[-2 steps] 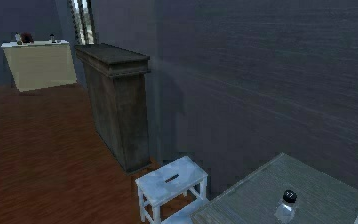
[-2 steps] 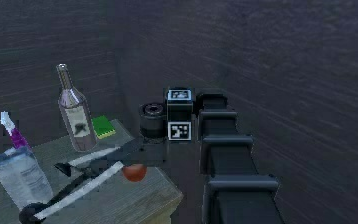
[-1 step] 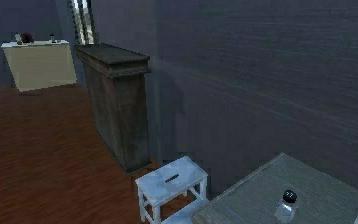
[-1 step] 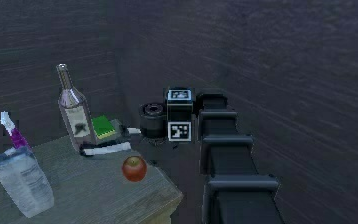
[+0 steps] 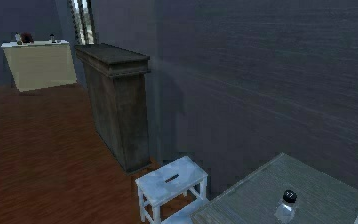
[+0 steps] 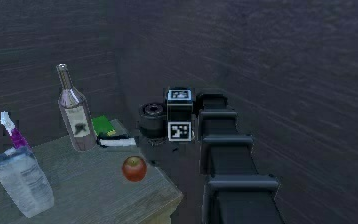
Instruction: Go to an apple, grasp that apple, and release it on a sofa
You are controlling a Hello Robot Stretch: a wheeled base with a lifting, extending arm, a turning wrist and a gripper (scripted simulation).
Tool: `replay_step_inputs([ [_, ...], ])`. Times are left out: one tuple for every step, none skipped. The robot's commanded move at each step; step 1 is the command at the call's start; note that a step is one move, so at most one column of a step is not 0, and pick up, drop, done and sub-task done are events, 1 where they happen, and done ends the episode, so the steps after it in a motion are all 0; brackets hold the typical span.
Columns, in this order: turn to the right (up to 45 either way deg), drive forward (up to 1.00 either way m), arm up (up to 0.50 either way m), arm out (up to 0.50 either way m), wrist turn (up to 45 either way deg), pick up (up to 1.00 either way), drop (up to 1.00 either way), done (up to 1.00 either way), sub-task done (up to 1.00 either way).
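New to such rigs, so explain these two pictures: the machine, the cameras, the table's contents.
It is a wheeled robot with one extending arm. The forward view looks ahead: a dark cabinet, a white stool, a grey table corner. The arm side view looks sideways: the dark bar is the arm, the gripper at its end. On the table are a bottle, a spray bottle, a green book and the red apple. Whether the gripper holds anything cannot be told.

Red round apple (image 6: pixel 135 168) on grey tabletop (image 6: pixel 87 188)
Tall clear glass bottle (image 6: pixel 74 110) stands behind it; dark square arm bar (image 6: pixel 237 165) rises alongside the table.
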Motion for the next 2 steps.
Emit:
replay_step_inputs([
  [0.0, 0.00, -0.14, 0.00, 0.0, 0.00, 0.00, 0.00, 0.00],
  [0.0, 0.00, 0.00, 0.00, 0.0, 1.00, 0.00, 0.00, 0.00],
])
